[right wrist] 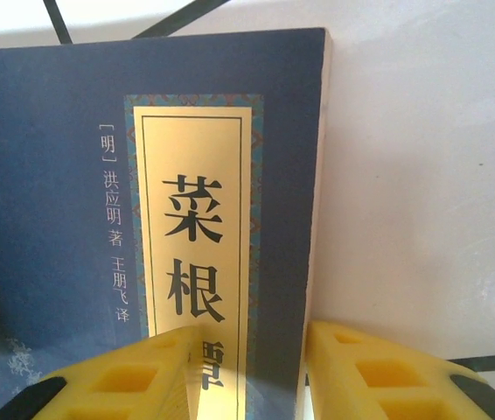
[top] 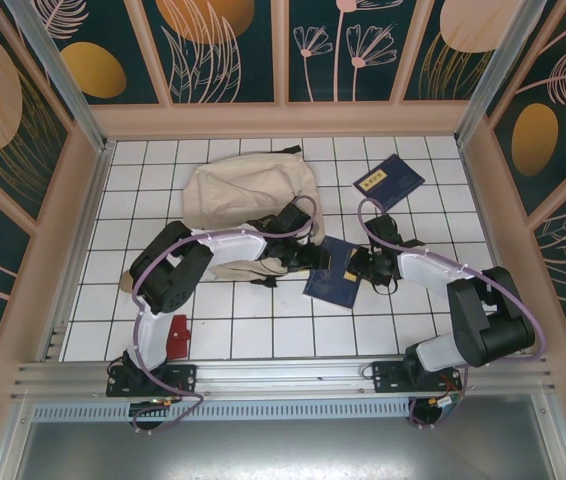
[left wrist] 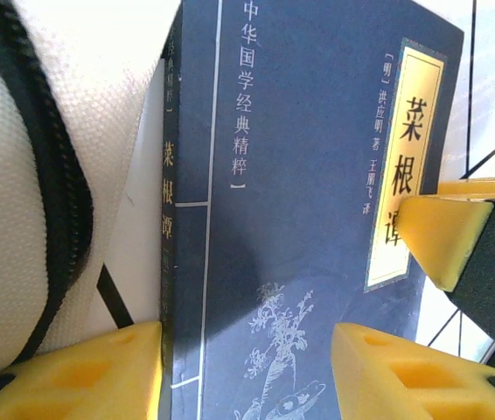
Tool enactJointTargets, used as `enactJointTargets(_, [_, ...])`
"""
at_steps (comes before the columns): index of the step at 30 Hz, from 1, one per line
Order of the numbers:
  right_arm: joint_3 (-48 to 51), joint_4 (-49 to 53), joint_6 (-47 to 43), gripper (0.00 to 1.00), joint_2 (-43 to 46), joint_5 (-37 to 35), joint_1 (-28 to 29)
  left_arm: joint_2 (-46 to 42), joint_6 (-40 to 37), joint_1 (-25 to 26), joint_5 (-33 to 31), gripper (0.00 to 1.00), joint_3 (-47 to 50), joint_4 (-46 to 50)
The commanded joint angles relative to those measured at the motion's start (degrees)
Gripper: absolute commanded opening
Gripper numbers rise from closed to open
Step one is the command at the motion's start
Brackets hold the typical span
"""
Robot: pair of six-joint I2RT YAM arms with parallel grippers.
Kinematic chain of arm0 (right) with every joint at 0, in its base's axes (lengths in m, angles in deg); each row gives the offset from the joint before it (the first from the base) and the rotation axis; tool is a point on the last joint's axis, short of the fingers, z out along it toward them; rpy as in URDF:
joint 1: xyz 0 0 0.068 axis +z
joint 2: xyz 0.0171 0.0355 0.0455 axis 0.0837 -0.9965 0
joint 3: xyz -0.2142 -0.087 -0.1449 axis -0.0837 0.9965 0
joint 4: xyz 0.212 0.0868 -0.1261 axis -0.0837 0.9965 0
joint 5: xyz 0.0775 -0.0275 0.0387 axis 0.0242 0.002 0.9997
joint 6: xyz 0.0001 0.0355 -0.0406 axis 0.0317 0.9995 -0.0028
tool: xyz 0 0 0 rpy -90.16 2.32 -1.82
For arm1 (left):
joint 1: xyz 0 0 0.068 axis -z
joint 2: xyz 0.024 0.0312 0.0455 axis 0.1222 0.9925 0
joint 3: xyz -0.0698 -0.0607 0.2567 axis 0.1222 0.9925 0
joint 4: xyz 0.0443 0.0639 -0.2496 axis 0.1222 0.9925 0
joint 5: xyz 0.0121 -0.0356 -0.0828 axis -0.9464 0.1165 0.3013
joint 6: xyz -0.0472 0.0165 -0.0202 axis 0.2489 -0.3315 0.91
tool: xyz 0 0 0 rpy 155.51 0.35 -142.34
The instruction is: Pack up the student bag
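Three items loose: near book (top: 331,275), far book (top: 388,182) and red item (top: 178,335), all lying on the tabletop (top: 263,335) outside the bag (top: 248,190).
Progress: judged early, with nothing visibly packed.
Left to do: probably both books and perhaps the red item into the bag, then closing it.
Bag place: about 11 o'clock of the tabletop's centre, with its near edge partly under the left arm.
Near book place: at 5 o'clock of the bag, between the two arms. Spine close against the bag's fabric in the left wrist view.
Far book place: 1 o'clock of centre, well apart from the bag.
Red item place: 8 o'clock, near the left arm's base.
Bag look: soft cream cloth, slumped and wrinkled rather than standing, so likely to sag when loaded. Black zipper (left wrist: 55,192) curving along the side next to the book. Cannot tell whether the mouth is open.
Left jaws: spread apart over the near book's cover, one finger beside the spine, nothing pinched.
Right jaws: partly apart, astride the same book's fore-edge, one finger over the yellow label and the other past the edge. Cannot tell whether gripping or only resting.
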Motion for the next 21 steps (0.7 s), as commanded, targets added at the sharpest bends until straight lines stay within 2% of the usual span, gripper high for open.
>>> enactJointTargets(1, [2.0,-2.5,2.0,0.36,-0.9,5.8,0.9,1.0,2.4,2.2,9.5,0.52,0.0,-9.9])
enactJointTargets(5, [2.1,-1.9,3.3,0.31,1.8,4.8,0.1,-0.9,2.1,2.3,7.8,0.53,0.8,-9.7])
enactJointTargets(8, [1.7,-2.3,3.8,0.27,5.1,7.1,-0.8,-0.1,0.7,2.3,4.7,0.52,0.5,-7.1])
enactJointTargets(12, [0.7,-2.9,4.2,0.27,8.1,11.5,-1.3,1.2,0.5,2.3,4.2,0.52,0.7,-6.5])
enactJointTargets(21, [1.5,-4.3,5.3,0.27,9.7,15.9,-2.5,2.0,-0.8,2.3,1.9,0.51,-0.5,-4.1])
